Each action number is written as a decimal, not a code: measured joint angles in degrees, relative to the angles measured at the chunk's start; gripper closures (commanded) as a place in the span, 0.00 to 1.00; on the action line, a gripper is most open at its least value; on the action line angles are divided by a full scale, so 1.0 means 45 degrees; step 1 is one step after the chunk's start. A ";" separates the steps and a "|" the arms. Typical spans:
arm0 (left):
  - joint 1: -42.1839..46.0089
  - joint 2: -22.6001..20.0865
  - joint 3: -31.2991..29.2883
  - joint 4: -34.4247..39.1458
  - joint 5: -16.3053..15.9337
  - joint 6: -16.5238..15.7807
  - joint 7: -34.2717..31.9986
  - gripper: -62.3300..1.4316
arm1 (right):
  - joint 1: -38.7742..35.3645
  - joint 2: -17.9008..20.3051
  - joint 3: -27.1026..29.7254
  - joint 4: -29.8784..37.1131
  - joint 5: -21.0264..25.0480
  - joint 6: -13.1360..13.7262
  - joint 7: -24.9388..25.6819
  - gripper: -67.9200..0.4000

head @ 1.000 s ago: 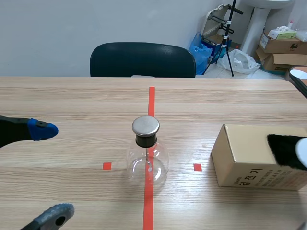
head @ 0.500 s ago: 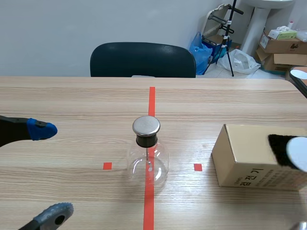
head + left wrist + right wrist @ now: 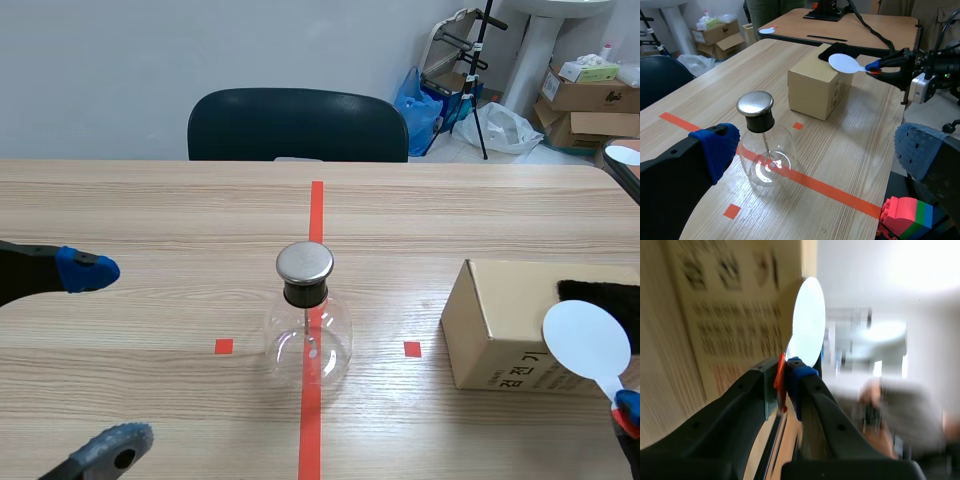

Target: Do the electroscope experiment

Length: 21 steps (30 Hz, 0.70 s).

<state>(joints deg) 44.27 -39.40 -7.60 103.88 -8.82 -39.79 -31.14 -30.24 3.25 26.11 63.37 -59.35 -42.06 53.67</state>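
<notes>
Right gripper [image 3: 786, 377], pinching white disc paddle [image 3: 587, 338], has swung it fully into view in front of cardboard box [image 3: 495, 315], right. Electroscope flask [image 3: 307, 335] unmoved, centre. Left gripper [image 3: 100, 358] spread, near left.

Glass flask [image 3: 307, 330] upright at the middle of the table [image 3: 150, 210], open wood on every side; cardboard box [image 3: 500, 320] well apart to its right, free lane between; white paddle [image 3: 587, 340] above the box
</notes>
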 measured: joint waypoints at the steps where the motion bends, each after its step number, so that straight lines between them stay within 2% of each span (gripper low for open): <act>1: 0.0000 0.0000 0.0000 0.0000 0.0000 0.0000 0.0005 0.00 | 0.0010 -0.0121 0.0010 0.0000 0.0155 -0.0029 -0.1379 0.98; 2: 0.0000 0.0000 0.0000 0.0000 0.0000 0.0000 0.0005 0.00 | 0.0010 -0.0131 0.0058 0.0005 0.0170 -0.0019 -0.2302 0.98; 3: 0.0000 0.0000 0.0000 0.0000 0.0000 0.0000 0.0005 0.00 | -0.0005 -0.0097 0.0253 0.0005 -0.0029 0.0019 -0.2317 0.98; 4: 0.0000 0.0000 0.0000 0.0000 0.0000 0.0000 0.0005 0.00 | -0.0039 -0.0019 0.0432 0.0005 -0.0359 0.0005 -0.1525 0.98; 6: 0.0000 0.0000 0.0000 0.0000 0.0005 0.0000 0.0005 0.00 | -0.0102 0.0126 0.0505 0.0005 -0.0491 -0.0034 0.0763 0.98; 7: 0.0005 0.0000 0.0000 0.0000 0.0005 0.0000 0.0005 0.00 | -0.0097 0.0073 0.0437 0.0005 -0.0486 -0.0034 0.1127 0.98; 8: 0.0000 0.0000 0.0000 0.0000 -0.0005 0.0000 0.0005 0.00 | -0.0097 -0.0044 0.0316 0.0005 -0.0408 -0.0029 0.0743 0.98; 10: 0.0000 0.0000 0.0000 0.0000 0.0000 0.0000 0.0005 0.00 | -0.0097 -0.0306 0.0155 0.0005 0.0000 0.0015 -0.1462 0.98; 11: 0.0000 0.0000 0.0000 0.0000 0.0000 0.0000 0.0005 0.00 | -0.0097 -0.0330 0.0185 0.0005 0.0000 0.0005 -0.2098 0.98; 12: 0.0000 0.0000 0.0000 0.0000 0.0000 0.0000 0.0005 0.00 | -0.0121 -0.0277 0.0296 0.0005 -0.0063 0.0000 -0.1836 0.98; 14: 0.0000 0.0000 0.0000 0.0000 0.0000 0.0000 0.0000 0.00 | -0.0194 -0.0044 0.0457 0.0010 -0.0427 -0.0049 0.0418 0.98; 15: 0.0000 0.0000 0.0000 0.0000 0.0005 0.0000 0.0005 0.00 | -0.0209 -0.0010 0.0427 0.0010 -0.0427 -0.0034 0.1132 0.98; 16: 0.0005 0.0000 0.0000 0.0000 0.0000 0.0000 0.0005 0.00 | -0.0204 -0.0078 0.0364 0.0010 -0.0379 -0.0024 0.1175 0.98; 17: 0.0000 0.0000 0.0000 0.0000 0.0000 0.0000 0.0005 0.00 | -0.0204 -0.0199 0.0262 0.0010 -0.0102 -0.0010 0.0418 0.98; 19: 0.0000 0.0000 0.0000 0.0000 0.0000 0.0000 0.0000 0.00 | -0.0189 -0.0403 0.0233 0.0010 0.0160 0.0015 -0.1870 0.98; 20: 0.0000 0.0000 0.0000 0.0000 0.0000 0.0000 0.0005 0.00 | -0.0185 -0.0398 0.0316 0.0010 0.0097 0.0024 -0.2220 0.98; 21: 0.0000 0.0000 0.0000 0.0000 0.0000 0.0000 0.0005 0.00 | -0.0204 -0.0335 0.0461 0.0010 -0.0146 -0.0015 -0.1603 0.98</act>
<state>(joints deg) 44.27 -39.40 -7.60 103.88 -8.82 -39.79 -31.11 -31.16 1.74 28.18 63.42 -60.01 -42.13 46.46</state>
